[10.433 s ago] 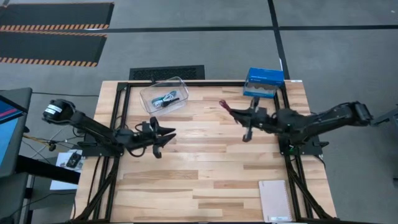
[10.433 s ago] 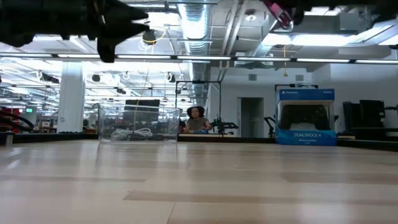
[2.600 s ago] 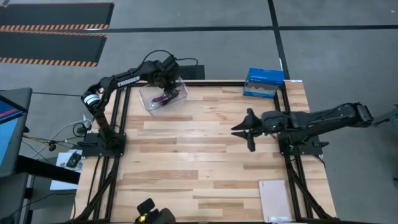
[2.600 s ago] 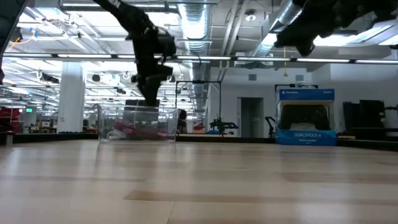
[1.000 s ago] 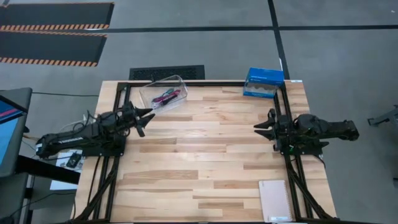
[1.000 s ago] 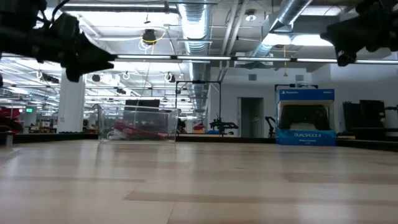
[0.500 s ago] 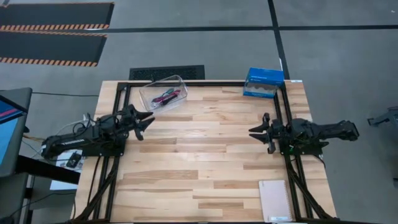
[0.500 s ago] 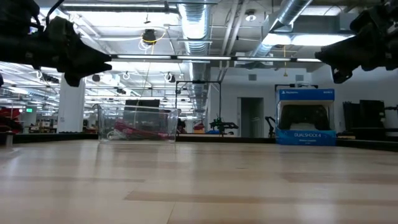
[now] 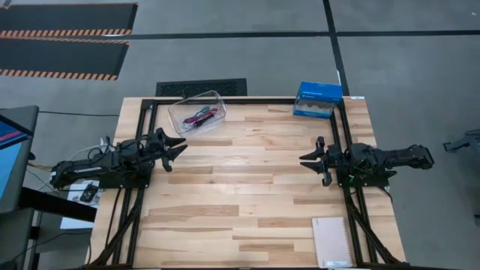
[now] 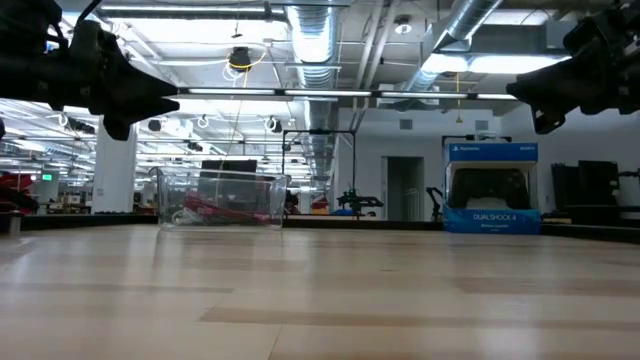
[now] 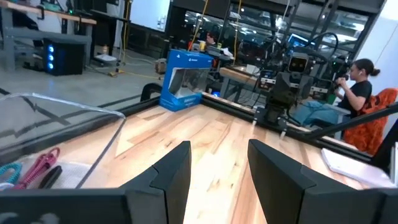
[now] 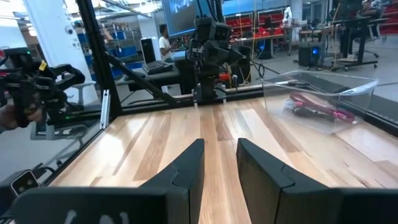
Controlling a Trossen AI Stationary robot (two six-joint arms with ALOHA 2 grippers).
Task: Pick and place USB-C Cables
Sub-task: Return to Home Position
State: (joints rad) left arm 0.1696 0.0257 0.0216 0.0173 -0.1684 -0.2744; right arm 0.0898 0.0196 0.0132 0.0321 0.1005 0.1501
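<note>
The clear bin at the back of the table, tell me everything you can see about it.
The clear bin is a rectangular open-topped box of see-through plastic. It stands upright, slightly askew, on the wooden table near its back left corner. Bundled cables lie inside, a pink one on top. Nothing else touches it.

Grey concrete floor (image 9: 247,52) — striped black mats (image 9: 60,56) lie beyond.

blue DualShock 4 box (image 9: 318,99): far right corner of table (image 9: 240,191) | white notepad (image 9: 332,241): near right edge | striped black mats (image 9: 64,37): floor, far left
</note>
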